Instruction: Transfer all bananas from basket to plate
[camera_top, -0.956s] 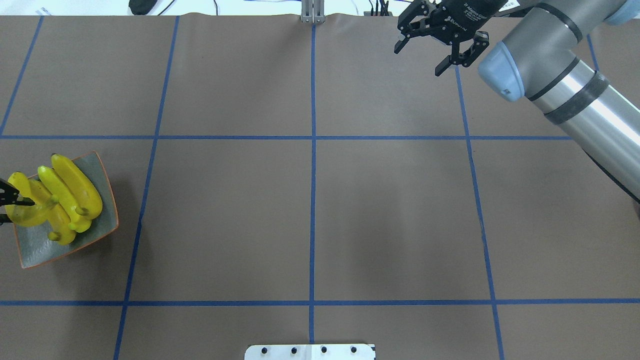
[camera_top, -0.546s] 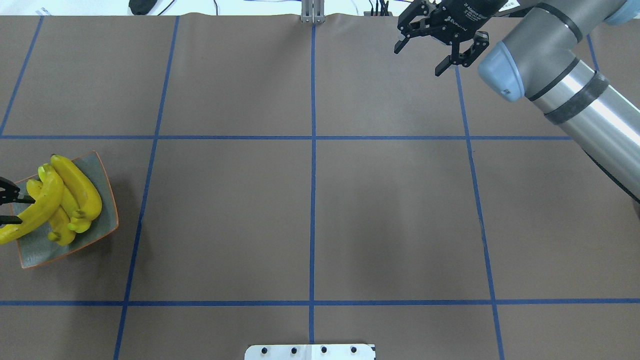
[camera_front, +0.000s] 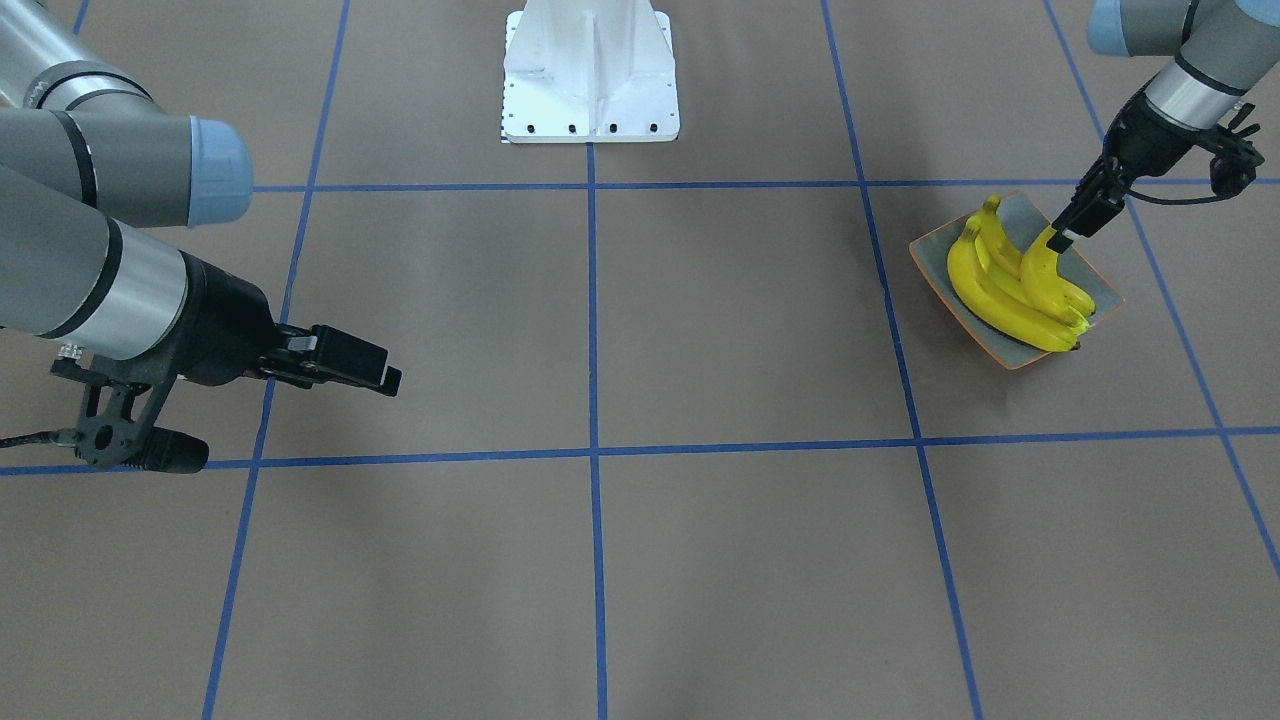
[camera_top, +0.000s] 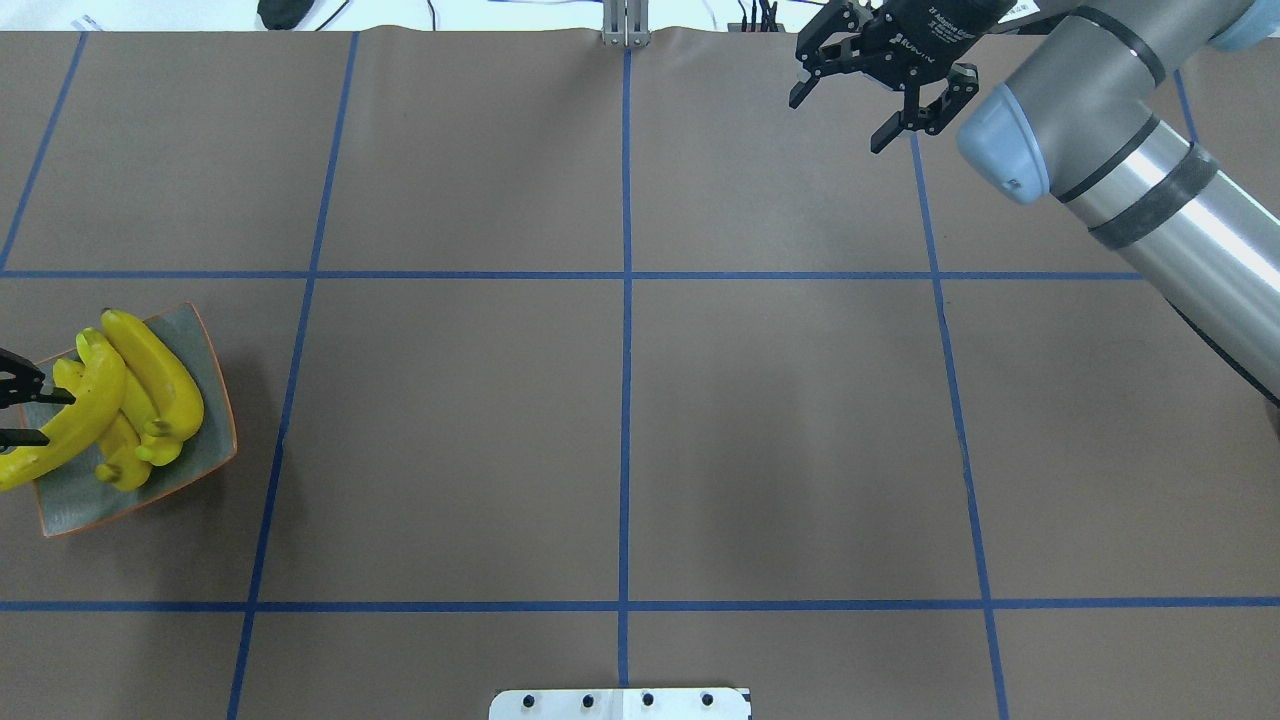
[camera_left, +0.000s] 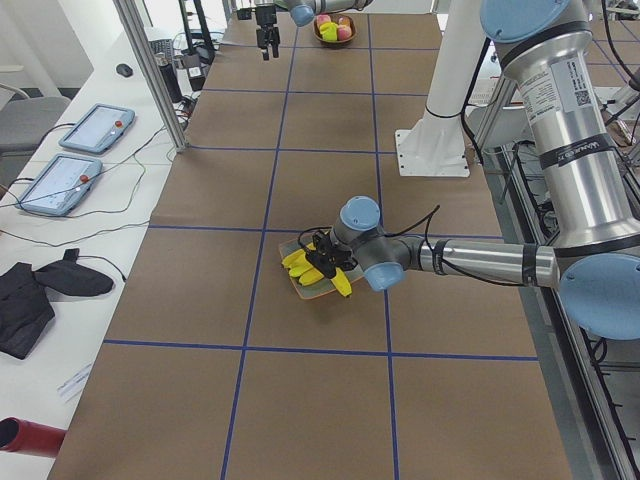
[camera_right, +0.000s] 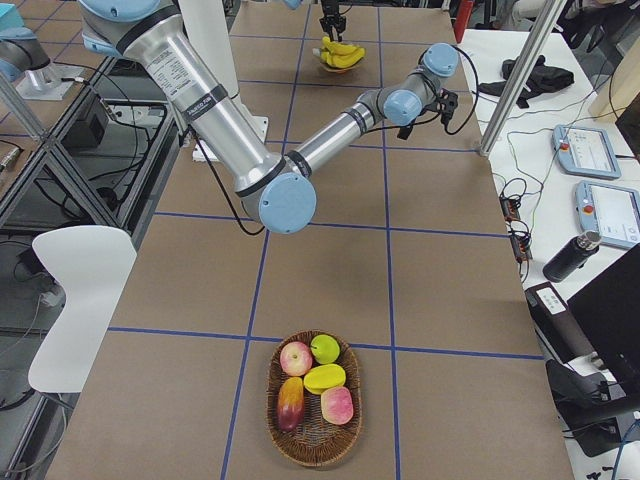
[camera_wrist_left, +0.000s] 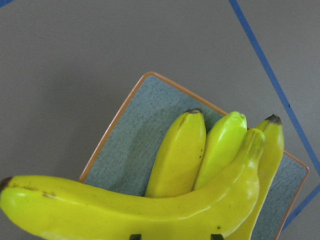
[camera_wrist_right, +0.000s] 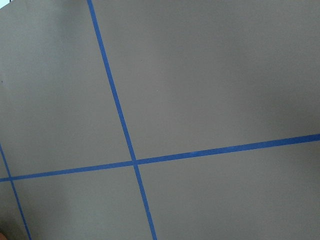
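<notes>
Left gripper (camera_top: 55, 418) is about half open. Both fingertips are seen over a single banana (camera_top: 85, 400), spaced along its length, in the left wrist view. Whether they still grip it, and how firmly, cannot be told.

- The banana crosses over the other bananas. Its far end reaches out over the plate (camera_top: 205, 345); its near end overhangs the plate's rim on the gripper's side.
- Three more bananas (camera_top: 150, 375) are lying side by side on the plate, directly beneath the left gripper and just beyond it. They touch one another, with their tips pointing away from the gripper.
- In the front-facing view this banana looks laid against the other three. Whether it is resting on them or is just above them cannot be told.
- The plate sits flat on the counter (camera_top: 780, 430) under the left gripper, inside one square of the blue tape (camera_top: 300, 300).

Right gripper (camera_top: 835, 125) is wide open with nothing between the fingers. It is held above the counter, well apart from the plate and the bananas. Only bare counter and crossing tape lines are seen from its wrist camera.

The basket (camera_right: 312, 458) is seen only in the side views, well apart from the left gripper at the counter's opposite end. It is filled with red and yellow-green round fruit.
</notes>
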